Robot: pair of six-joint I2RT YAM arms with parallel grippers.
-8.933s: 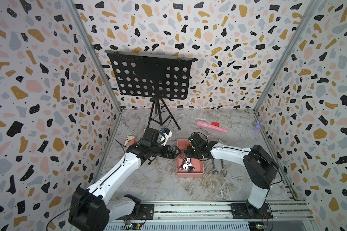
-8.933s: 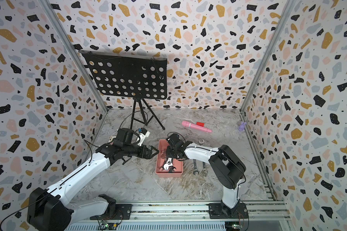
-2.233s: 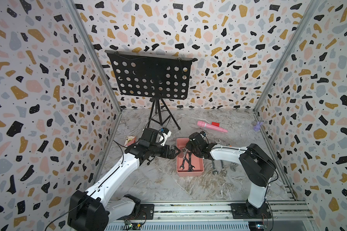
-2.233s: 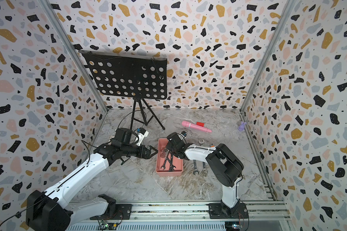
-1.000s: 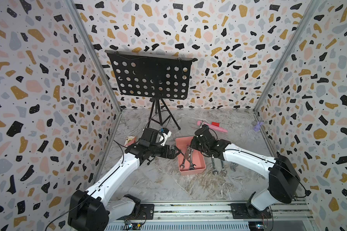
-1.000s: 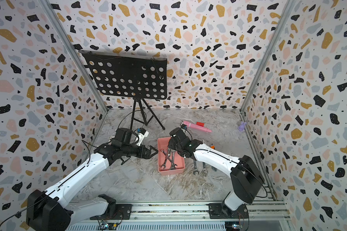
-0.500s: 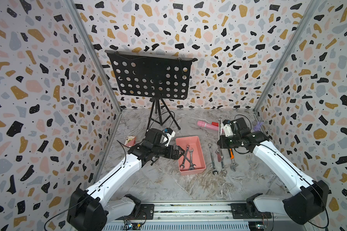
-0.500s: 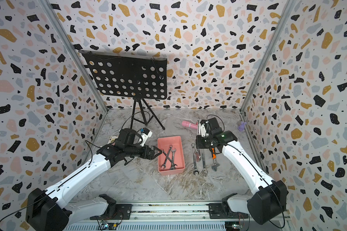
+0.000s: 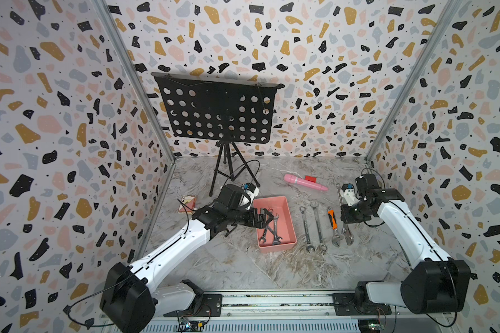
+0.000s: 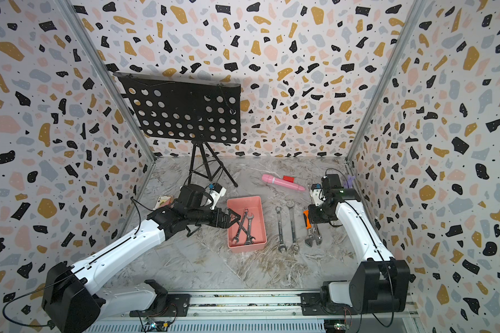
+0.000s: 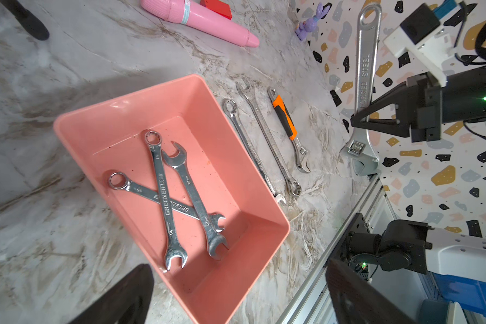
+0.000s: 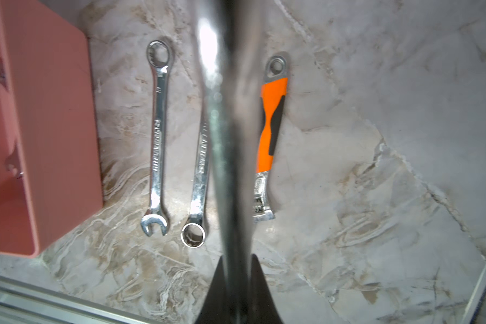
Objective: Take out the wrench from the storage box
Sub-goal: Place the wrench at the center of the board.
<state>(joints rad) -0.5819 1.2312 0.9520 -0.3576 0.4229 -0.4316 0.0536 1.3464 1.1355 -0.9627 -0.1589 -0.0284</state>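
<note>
Our right hand (image 11: 361, 116) is clenched on a big wrench (image 11: 365, 56), gripping low on the shaft, just short of the head. It holds the tool in the air over the tabletop (image 9: 243, 265), running roughly from 12 to 6 o'clock with the head toward 6. In the right wrist view the wrench is a blurred silver bar crossing the middle.

The storage box (image 9: 277, 248) sits near the middle of the tabletop, and three wrenches (image 11: 163, 193) lie crossed over one another on its floor. At 3 o'clock of the box we see two slim wrenches (image 9: 306, 227) lying side by side on the tabletop. An orange-handled wrench (image 9: 331, 219) lies just beyond them, and the held wrench is next to that, farther toward 3 o'clock.

Our left hand (image 9: 267, 218) is released – fingers (image 11: 118, 297) spread wide and grasping nothing – and hovers over the box's 9 o'clock edge.

Toward 1 o'clock of the box a pink tube (image 9: 303, 182) lies with a small red block (image 9: 310, 178) just beside it. A black music stand (image 9: 217, 115) stands at 11 o'clock.
</note>
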